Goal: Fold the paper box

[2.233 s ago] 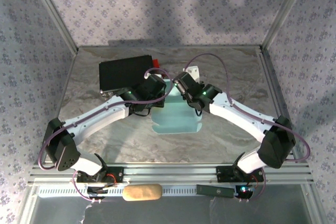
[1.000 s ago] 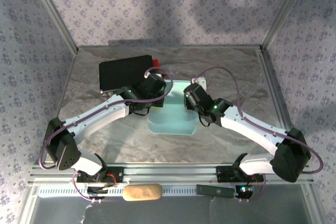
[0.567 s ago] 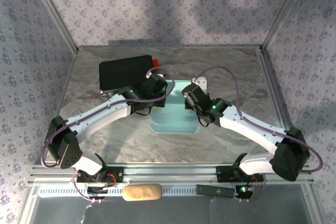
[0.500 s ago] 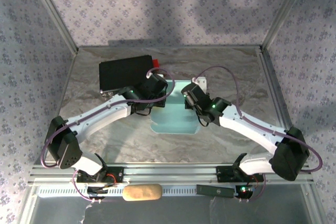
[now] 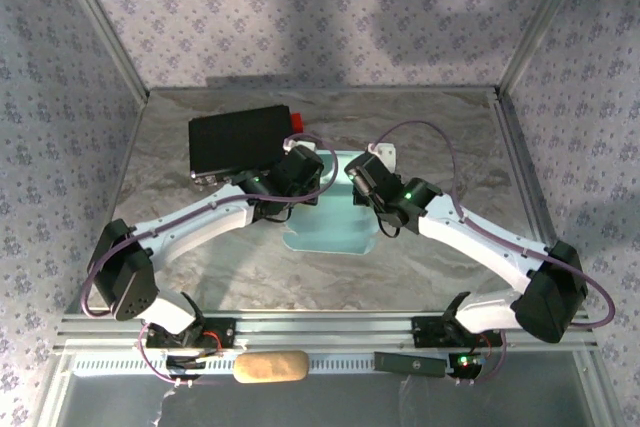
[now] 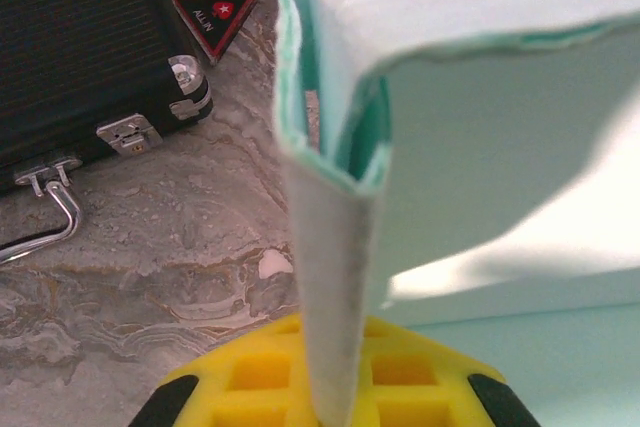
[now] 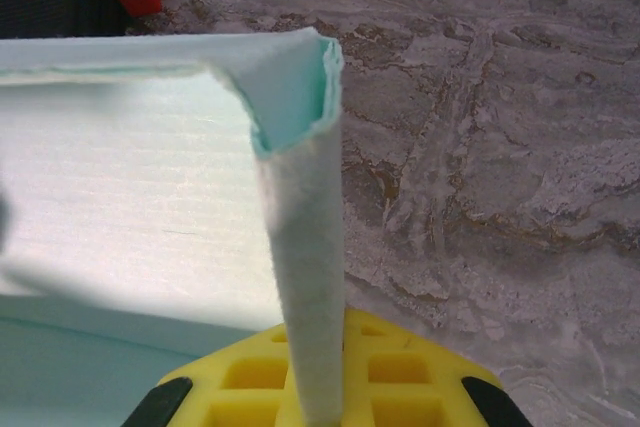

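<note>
Right arm has shifted slightly toward the front in the last two seconds and both arms now sit over the far end of the paper box, which is held above mid-table, just in front of the black case. The box is still half-made: its floor is held up above the marble table and the side walls are lifted at the far corners. In the left wrist view the left gripper is clamped on an upright, doubled-over wall of the box, with the card running straight down into the yellow jaw block. Same story on the other side: the right gripper is pinched shut on the standing corner wall. Inside the box I only see its own pale blue card. The case is closed with its latch done up, so I can't tell what's in it; a red-and-black triangle sticker lies beside it.
</note>
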Tool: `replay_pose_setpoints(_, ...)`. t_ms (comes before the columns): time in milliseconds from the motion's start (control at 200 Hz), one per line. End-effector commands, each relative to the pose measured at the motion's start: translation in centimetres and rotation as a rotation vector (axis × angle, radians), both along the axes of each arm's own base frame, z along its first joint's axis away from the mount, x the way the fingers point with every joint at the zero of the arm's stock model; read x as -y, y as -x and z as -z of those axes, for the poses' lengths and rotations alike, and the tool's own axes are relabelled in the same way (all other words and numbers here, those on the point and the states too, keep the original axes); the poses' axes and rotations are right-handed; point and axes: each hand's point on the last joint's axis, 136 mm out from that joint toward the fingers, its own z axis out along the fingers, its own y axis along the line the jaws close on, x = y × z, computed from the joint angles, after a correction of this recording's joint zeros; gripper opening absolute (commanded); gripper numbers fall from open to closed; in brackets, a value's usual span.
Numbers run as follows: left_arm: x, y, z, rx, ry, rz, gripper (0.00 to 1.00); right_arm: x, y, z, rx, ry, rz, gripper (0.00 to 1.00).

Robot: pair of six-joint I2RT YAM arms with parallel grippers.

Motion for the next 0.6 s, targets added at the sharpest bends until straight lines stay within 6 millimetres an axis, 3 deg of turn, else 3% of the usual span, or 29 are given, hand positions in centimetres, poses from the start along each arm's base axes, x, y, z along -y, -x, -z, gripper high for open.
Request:
replay_pose_setpoints(0, -0.4, -0.4, 0.7, 0.041, -0.056, -0.007, 0.13, -0.6, 0.0, -1.0, -0.015, -0.060, 0.005, 0.00)
replay_pose_setpoints(365, -0.7, -0.3, 0.6, 0.065, -0.044, -0.013, 0.00, -0.5, 0.0, -1.1, -0.023, -0.086, 0.011, 0.00)
replay_pose_setpoints(595, -2.0, -0.5, 0.3, 0.133, -0.230, -0.124, 0.00, -0.3, 0.1, -0.9, -0.041, -0.070, 0.041, 0.00)
